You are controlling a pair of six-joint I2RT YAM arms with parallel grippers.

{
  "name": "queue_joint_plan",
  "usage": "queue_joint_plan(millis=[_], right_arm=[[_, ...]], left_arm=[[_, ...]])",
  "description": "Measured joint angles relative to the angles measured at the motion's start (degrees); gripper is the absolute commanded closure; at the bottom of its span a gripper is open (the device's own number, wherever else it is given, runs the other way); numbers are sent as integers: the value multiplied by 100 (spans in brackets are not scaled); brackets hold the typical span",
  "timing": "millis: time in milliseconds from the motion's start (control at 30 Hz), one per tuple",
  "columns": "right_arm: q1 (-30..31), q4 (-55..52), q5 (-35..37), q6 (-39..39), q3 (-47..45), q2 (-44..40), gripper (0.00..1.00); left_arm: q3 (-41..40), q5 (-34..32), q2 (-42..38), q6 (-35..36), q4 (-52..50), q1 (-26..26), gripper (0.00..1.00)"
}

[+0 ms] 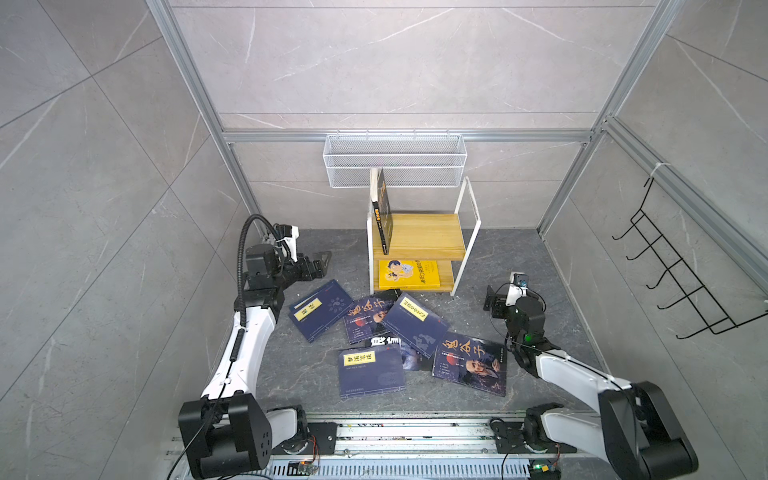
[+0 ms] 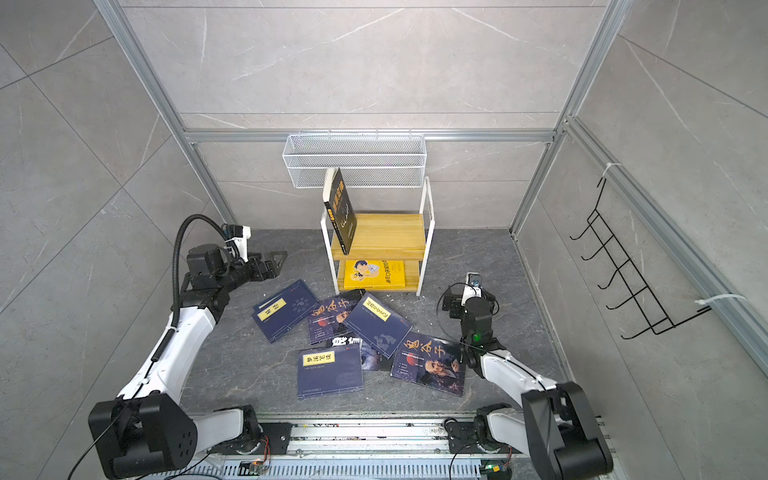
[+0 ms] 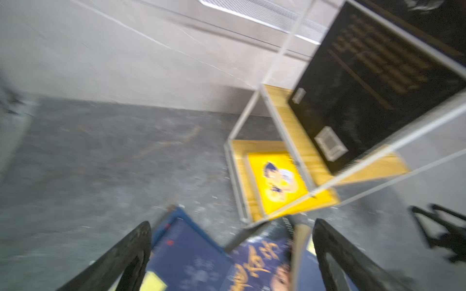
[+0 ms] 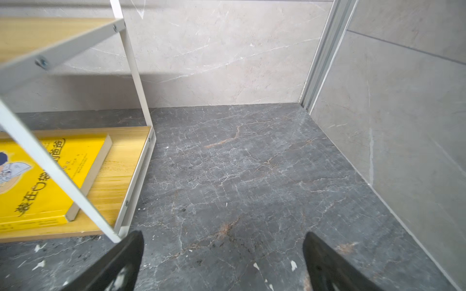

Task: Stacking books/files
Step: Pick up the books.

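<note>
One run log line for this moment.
left gripper: open, empty | right gripper: open, empty | navy books: scattered, overlapping, unstacked | shelf: yellow book below, black book leaning above

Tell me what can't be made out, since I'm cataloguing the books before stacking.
- Black book: both top views, mostly under navy books; only white letters show.
- Upright book: text blurred in left wrist view, too small in both top views.
- Yellow book: right wrist view, cut by the edge, crossed by the shelf frame.

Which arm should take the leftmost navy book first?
Left: the open left gripper hangs just beside that leftmost navy book; the right gripper sits far off, facing bare floor.
</note>
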Motion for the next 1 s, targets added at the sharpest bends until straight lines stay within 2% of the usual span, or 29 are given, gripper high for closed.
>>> queue_joint_plan(millis=[133,233,333,500,633,800,1000], right_arm=[[201,-1263,-267,249,280,-761,2],[223,-2094,-649,610,490,-1141,4],[387,-2688,-1023,1060,660,-1353,9],[1032,-3029,-1408,1740,662,-1434,19],[1552,-3010,-1591,2181,660,-1204,33],[1954,-2612,-1722,2608,658,-501,47],[2380,-2164,-1718,2817,671,404,76]], left_arm=[[-861,815,46,-857,511,-201,0],[-1513,1115,216,-1281,763,-278,1],[-1705,1279,376,-1556,863,-492,4],[-1880,1530,511,-2028,1390,-1099,6],[-2072,1604,647,-2326,1556,-1379,6],[-2081,1617,990,-2527,1687,-1679,6],[-2116,1519,1261,-2675,1690,-1843,7]])
